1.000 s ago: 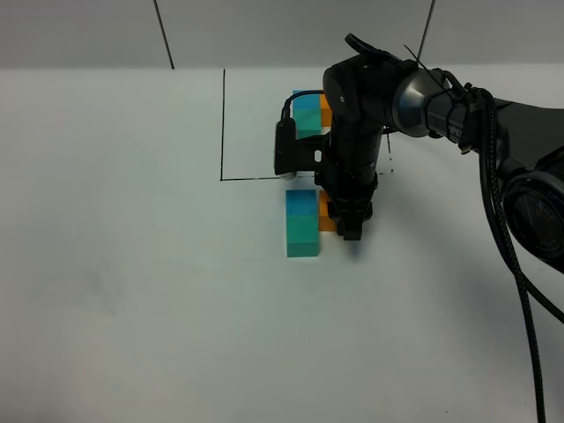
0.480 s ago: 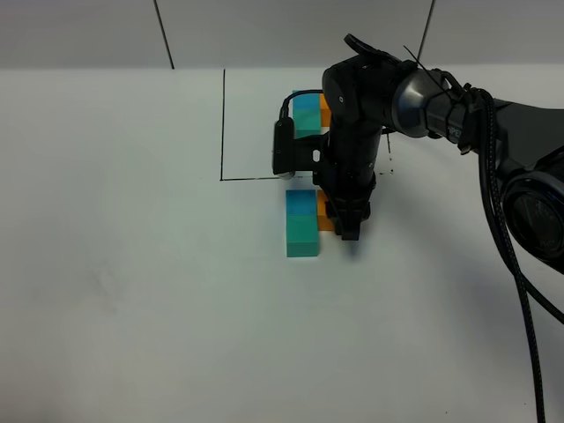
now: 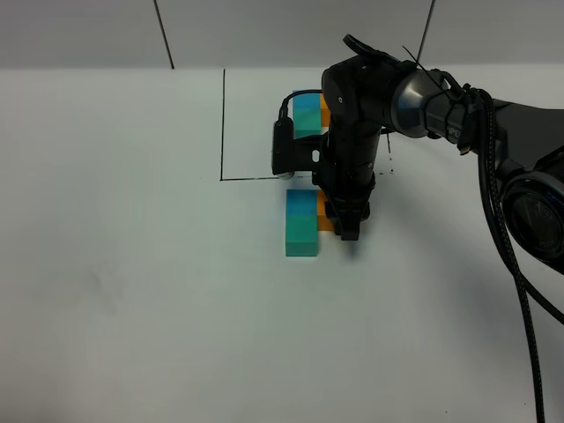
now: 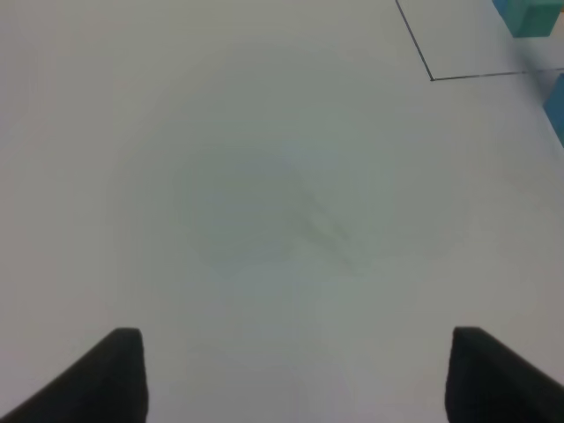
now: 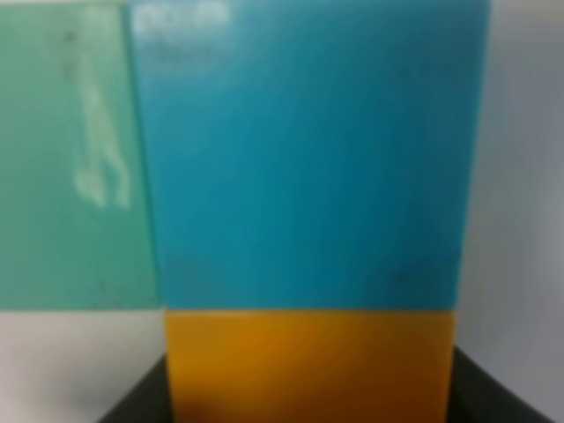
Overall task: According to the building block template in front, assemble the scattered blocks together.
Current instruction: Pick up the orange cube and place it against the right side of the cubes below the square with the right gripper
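Exterior high view: the black right gripper [image 3: 347,225], at frame centre, is clamped on the small matte orange cube [image 3: 325,219], touching the sky-blue cube [image 3: 300,204] on its left; the teal-green cube [image 3: 302,236] adjoins below. The black-framed three-cube template [image 3: 307,115] sits above. The left gripper [image 4: 291,374], unseen here, hangs half-open and empty.

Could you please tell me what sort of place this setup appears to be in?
Probably a robotics lab test bench: a plain white table, a black drawn rectangle framing the building block template, and colored cubes under a black arm.
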You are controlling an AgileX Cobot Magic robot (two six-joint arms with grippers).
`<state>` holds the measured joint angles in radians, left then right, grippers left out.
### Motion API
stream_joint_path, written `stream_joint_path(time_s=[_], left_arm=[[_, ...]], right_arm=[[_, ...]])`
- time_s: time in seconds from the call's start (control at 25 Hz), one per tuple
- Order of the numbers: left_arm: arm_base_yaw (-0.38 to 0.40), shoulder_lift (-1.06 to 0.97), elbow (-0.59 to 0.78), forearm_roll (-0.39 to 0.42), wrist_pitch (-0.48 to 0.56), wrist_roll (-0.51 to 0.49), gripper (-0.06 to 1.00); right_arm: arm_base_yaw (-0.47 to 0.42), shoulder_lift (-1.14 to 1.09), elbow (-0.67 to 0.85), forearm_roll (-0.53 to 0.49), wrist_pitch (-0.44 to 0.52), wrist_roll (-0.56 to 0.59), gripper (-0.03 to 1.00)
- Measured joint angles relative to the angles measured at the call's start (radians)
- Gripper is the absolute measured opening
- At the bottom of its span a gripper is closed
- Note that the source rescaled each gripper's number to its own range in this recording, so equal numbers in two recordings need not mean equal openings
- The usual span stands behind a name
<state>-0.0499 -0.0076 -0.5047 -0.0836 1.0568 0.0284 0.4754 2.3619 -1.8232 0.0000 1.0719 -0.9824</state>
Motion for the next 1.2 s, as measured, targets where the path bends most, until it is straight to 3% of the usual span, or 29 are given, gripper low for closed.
stream_joint_path(time_s=[1.04, 1.12, 1.2], left_arm=[[0.000, 0.000, 0.000, 0.000, 0.000, 0.000, 0.49], [0.000, 0.000, 0.000, 0.000, 0.000, 0.000, 0.49], [0.000, 0.000, 0.000, 0.000, 0.000, 0.000, 0.49]], right_arm=[[0.000, -0.003, 0.000, 0.000, -0.015, -0.029, 0.02], [0.000, -0.006, 0.001, 0.000, -0.021, -0.029, 0.05], [0.000, -0.009, 0.002, 0.017, -0.036, -0.029, 0.17]])
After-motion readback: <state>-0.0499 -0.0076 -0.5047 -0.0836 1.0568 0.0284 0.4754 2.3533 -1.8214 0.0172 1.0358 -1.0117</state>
